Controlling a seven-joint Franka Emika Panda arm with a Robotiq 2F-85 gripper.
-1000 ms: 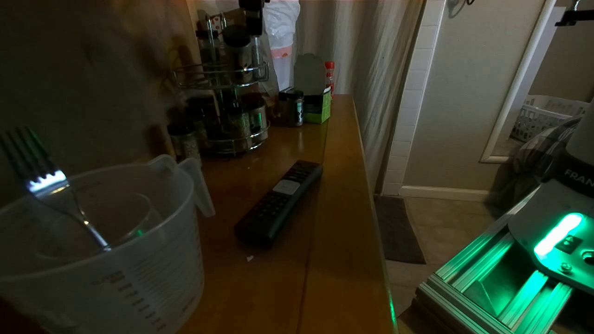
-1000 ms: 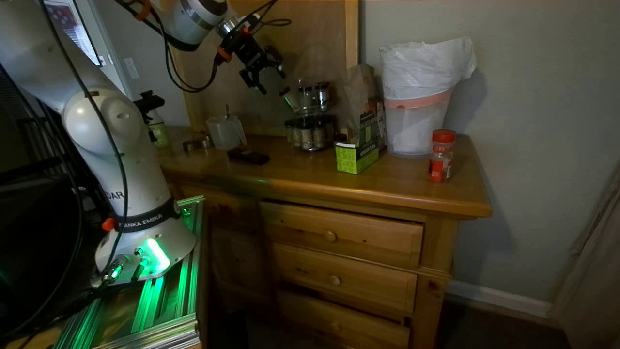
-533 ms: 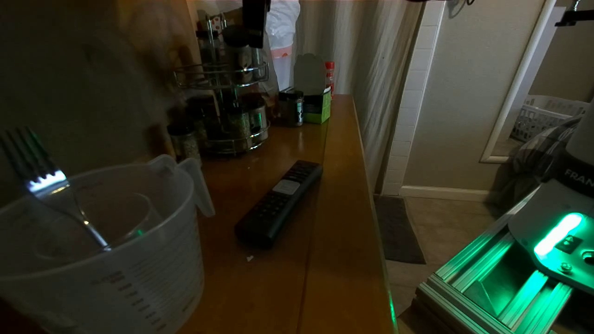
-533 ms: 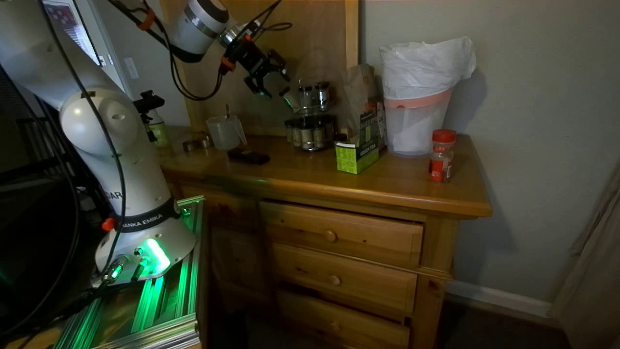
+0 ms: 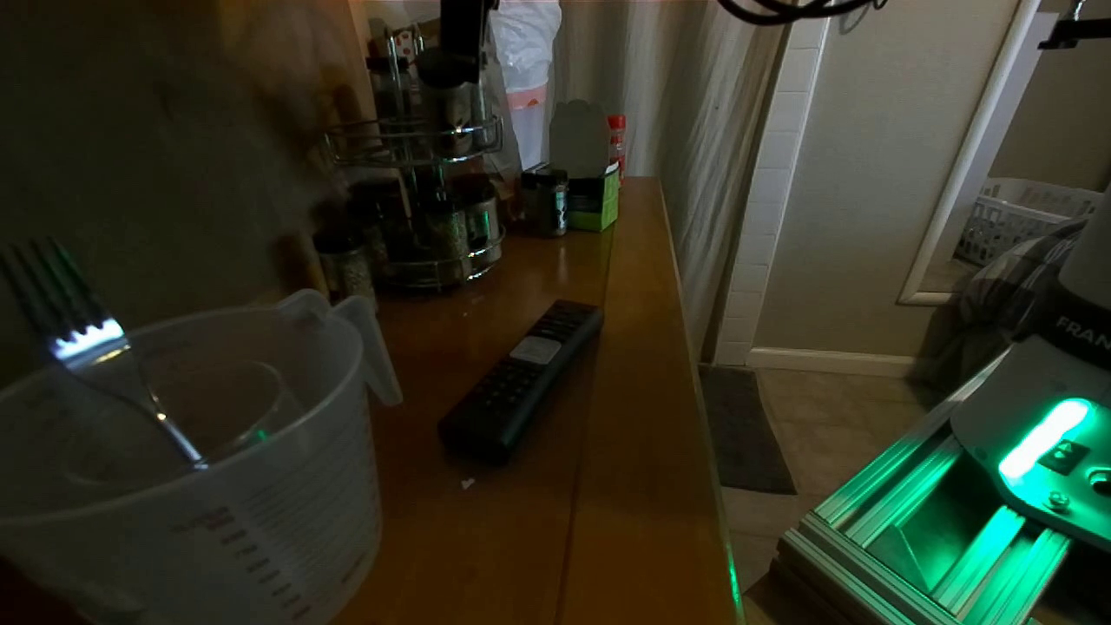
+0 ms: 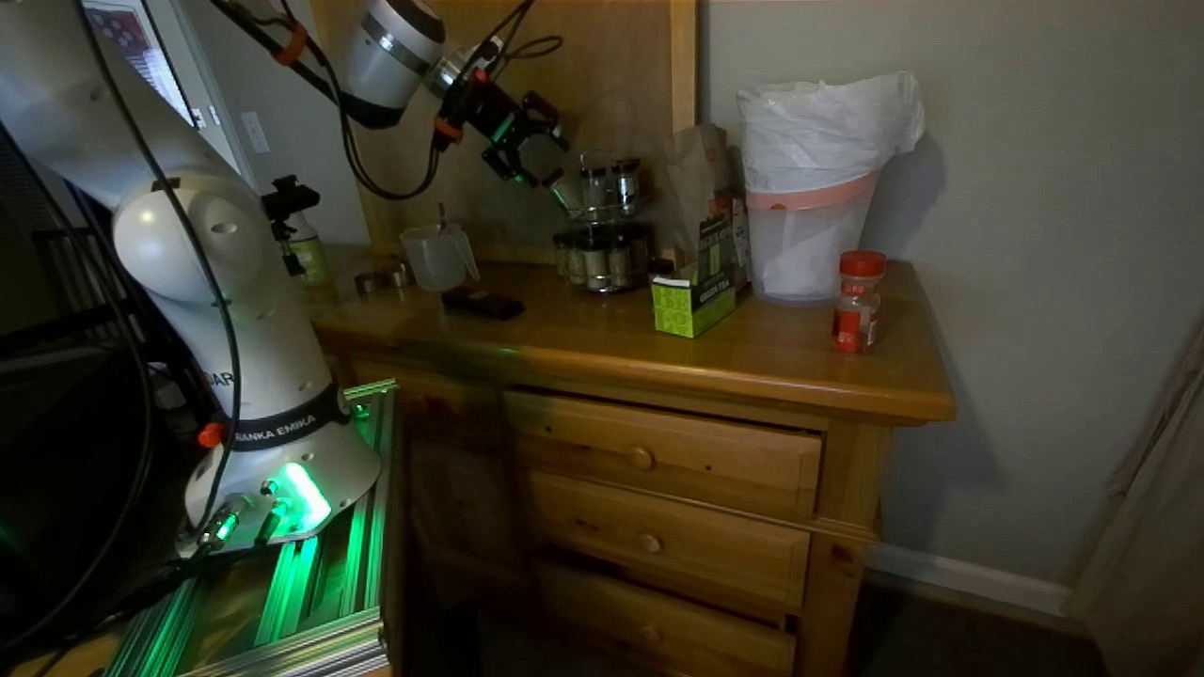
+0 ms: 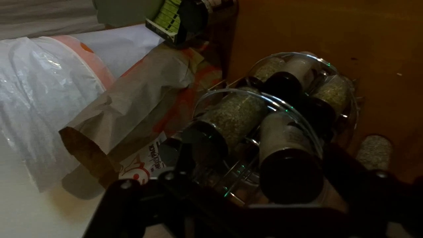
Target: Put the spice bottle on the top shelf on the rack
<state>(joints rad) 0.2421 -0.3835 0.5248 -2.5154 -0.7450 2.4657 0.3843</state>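
Black, with its jaws apart, the claw (image 6: pixel 549 164) hangs just left of the two-tier wire spice rack (image 6: pixel 602 222) in an exterior view, beside a dark-capped spice bottle (image 6: pixel 562 195) with a green glint that leans outward at the left edge of the top shelf (image 5: pixel 415 162); whether they touch, I cannot tell. In an exterior view another dark-lidded jar (image 5: pixel 545 207) stands upright on the tabletop (image 5: pixel 642 365), left of the green tea box (image 5: pixel 599 208), and which of the two is the task's I cannot say. Nearer lies the black remote control (image 5: pixel 521 382).
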